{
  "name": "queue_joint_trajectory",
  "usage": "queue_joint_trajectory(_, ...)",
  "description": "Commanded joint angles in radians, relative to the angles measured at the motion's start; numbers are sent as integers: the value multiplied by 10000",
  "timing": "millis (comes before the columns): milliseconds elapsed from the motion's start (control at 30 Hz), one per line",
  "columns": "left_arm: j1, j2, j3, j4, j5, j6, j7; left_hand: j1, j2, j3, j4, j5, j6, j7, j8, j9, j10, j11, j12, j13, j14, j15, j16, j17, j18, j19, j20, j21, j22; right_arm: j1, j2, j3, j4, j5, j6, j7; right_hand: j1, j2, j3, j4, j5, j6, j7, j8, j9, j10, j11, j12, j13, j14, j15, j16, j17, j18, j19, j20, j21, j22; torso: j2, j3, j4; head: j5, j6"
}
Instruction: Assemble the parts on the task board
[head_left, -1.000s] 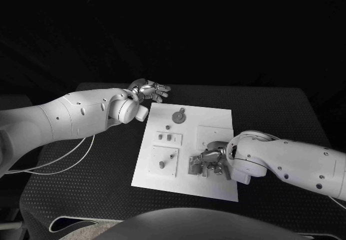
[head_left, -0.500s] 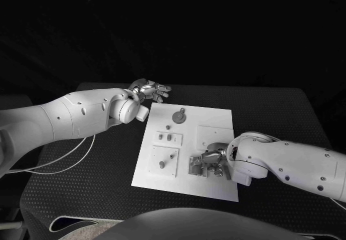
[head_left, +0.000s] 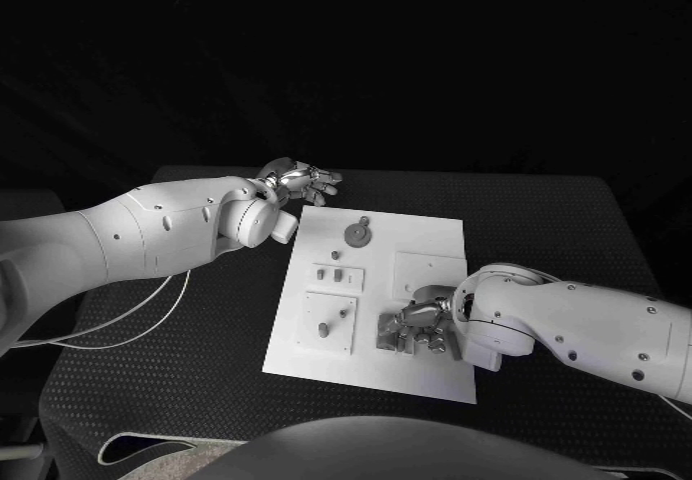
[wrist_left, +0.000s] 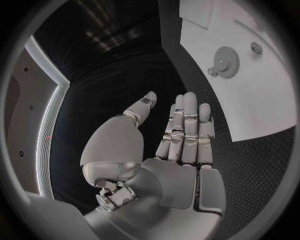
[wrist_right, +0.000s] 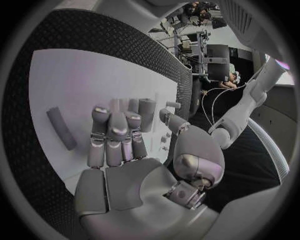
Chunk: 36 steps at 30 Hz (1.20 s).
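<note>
Barely anything moved over the last second: right hand (head_left: 418, 327) stays low over the near right part of the task board (head_left: 433, 240), fingers curled down around the grey parts (head_left: 392, 332) in the recessed fixture there. Compared with a second ago the hand looks to have stayed at the same height over the board, wrist hardly shifted. In the right wrist view the fingers (wrist_right: 115, 132) lie extended together over the white plate, tips at an upright grey cylinder (wrist_right: 146, 114); whether they actually pinch it I cannot tell. A dark flat bar (wrist_right: 61, 128) lies loose on the board beside the hand, apart from it.

Left hand (head_left: 300, 181) unchanged, held above the desk (head_left: 216, 340) off the board's far left corner, released, fingers straight and together, holding nothing. Gear part (head_left: 356, 234) sits untouched on the far part of the board, near that hand.

Judgement: right hand is mid fine seating or grasp at the fixture; assembly not finished, the gear and the small pegs (head_left: 333, 273) on the left pads remain.
</note>
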Motion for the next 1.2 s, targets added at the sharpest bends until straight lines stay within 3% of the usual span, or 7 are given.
queue_joint_trajectory(33, 9, 10, 6, 10, -33, 116, 49, -38, 20, -2, 62, 1, -77, -27, 70, -12, -36, 22, 6, 15, 1, 28, -41, 14, -22, -74, -356, -61, 12, -75, 8, -59, 4, -123, 235, -12, -66, -97, -137, -19, -54, -98, -13, -41, -5, -102, 17, -41, 19, -37, -75, -65, 15, 168, -72, -48, 46, 96, 0, 3, 8, 3, -14)
queue_joint_trajectory(167, 9, 11, 6, 13, -34, 130, 35, -42, 18, -5, 65, 1, -78, -26, 71, -13, -37, 23, 6, 15, 1, 28, -42, 16, -23, -74, -355, -62, 14, -75, -14, -59, 7, -128, 248, 32, -164, -385, -430, -26, -53, -178, 7, -69, 0, -165, 37, -71, 34, -85, -62, -87, 19, 168, -123, -56, 20, 81, -2, 4, 4, 14, -15)
queue_joint_trajectory(300, 9, 10, 6, 12, -36, 125, 32, -46, 14, -7, 68, 0, -79, -26, 72, -14, -38, 23, 5, 15, 1, 29, -43, 18, -24, -75, -354, -63, 16, -75, -33, -59, 17, -161, 216, 46, -194, -423, -671, -56, -52, -218, 13, -74, 17, -203, 42, -80, 54, -118, -58, -97, 26, 168, -161, -73, 4, 72, 1, 4, 3, 24, -15)
queue_joint_trajectory(667, 9, 9, 5, 7, -47, 117, 34, -46, 15, -7, 71, 1, -80, -26, 74, -17, -39, 23, 6, 16, 2, 29, -44, 22, -24, -75, -355, -65, 20, -69, -405, -58, 231, -465, -107, 752, -10, -237, -880, -149, -50, -211, -6, -44, 62, -196, 23, -72, 88, -120, -76, -93, 40, 168, -173, -122, -1, 56, -6, 13, 2, -6, 26)
queue_joint_trajectory(833, 9, 6, 4, 9, -48, 99, 42, -42, 16, -5, 70, 1, -80, -26, 76, -18, -37, 22, 7, 17, 2, 28, -44, 24, -23, -75, -355, -66, 22, 41, -774, -39, 479, -498, -458, 1203, 596, 74, -1093, -633, -30, -212, -8, -31, 93, -138, 18, -59, 112, -92, -89, -107, 35, 168, -148, -143, 7, 38, -7, 12, -11, -33, 78)
queue_joint_trajectory(933, 9, -2, 4, 8, -49, 84, 55, -39, 16, -5, 69, 1, -80, -27, 77, -19, -37, 22, 7, 17, 2, 28, -45, 25, -23, -75, -356, -66, 24, 208, -1102, 40, 661, -587, -664, 1276, 873, 312, -1330, -942, 16, -292, 12, -78, 87, -88, 36, -38, 133, -48, -82, -115, 34, 168, -106, -147, 2, 10, -12, 25, -27, -60, 122)
queue_joint_trajectory(1200, 5, 29, 2, -69, -49, 90, 72, -36, 16, -4, 68, 1, -79, -27, 81, -20, -34, 20, 9, 19, 3, 27, -45, 29, -23, -76, -356, -68, 28, 521, -1828, 405, 1036, -492, -743, 1609, 999, 345, -1448, -1083, 76, -302, 10, -96, 85, -58, 33, -28, 148, -27, -85, -131, 34, 168, -85, -160, -21, -21, -22, 47, -53, -146, 251)
